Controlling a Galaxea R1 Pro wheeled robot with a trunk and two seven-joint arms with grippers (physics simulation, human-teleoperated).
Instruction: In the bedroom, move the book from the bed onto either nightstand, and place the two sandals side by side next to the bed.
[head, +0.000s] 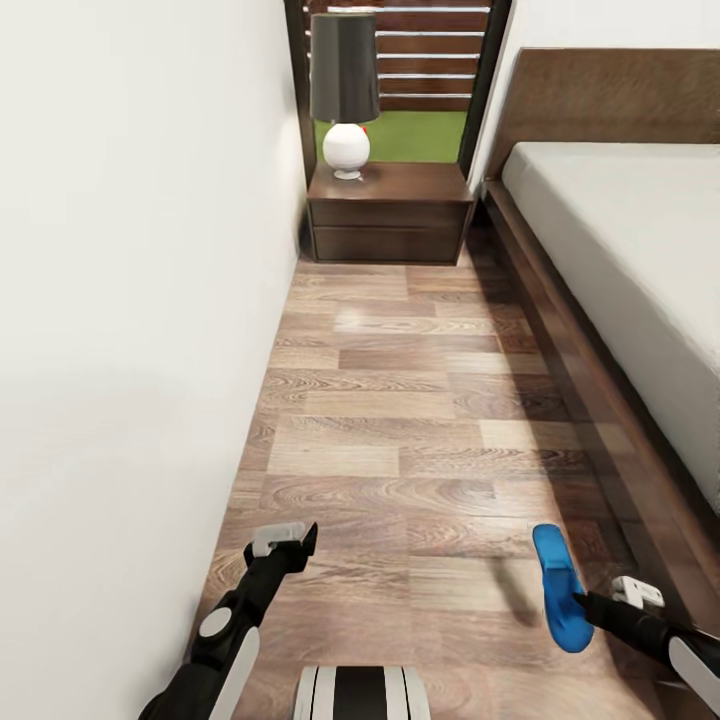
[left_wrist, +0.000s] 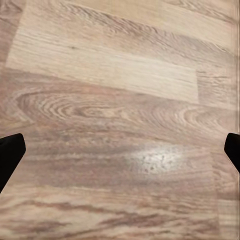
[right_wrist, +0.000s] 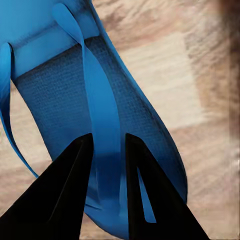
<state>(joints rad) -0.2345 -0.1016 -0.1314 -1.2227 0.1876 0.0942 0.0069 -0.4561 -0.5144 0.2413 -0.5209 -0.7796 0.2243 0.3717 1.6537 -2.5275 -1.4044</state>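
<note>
Head view: a narrow aisle of wood-plank floor (head: 400, 400) runs between a white wall (head: 130, 300) and the bed (head: 640, 280), whose light-grey mattress sits on a dark-brown base with a flat headboard. At the far end stands a nightstand (head: 388, 212) with two drawers, bearing a table lamp (head: 345, 95) (dark shade, white round base). Behind it, a dark-framed window (head: 400, 60) shows fence slats and grass.

Right gripper (head: 580, 602): clamped on one blue sandal (head: 558, 588), which hangs low over the floor near the bed's base, casting a shadow on the planks to its left. The right wrist view confirms the grip: both black fingers (right_wrist: 65, 195) are closed narrowly on the thong strap (right_wrist: 102, 125), with the textured footbed of the sandal (right_wrist: 50, 105) behind it and floor beyond.

Left gripper (head: 300, 545): spread wide and holding nothing, near the wall, above bare floor. In the left wrist view its fingertips (left_wrist: 10, 155) sit at opposite edges with only planks (left_wrist: 120, 125) between.
</note>
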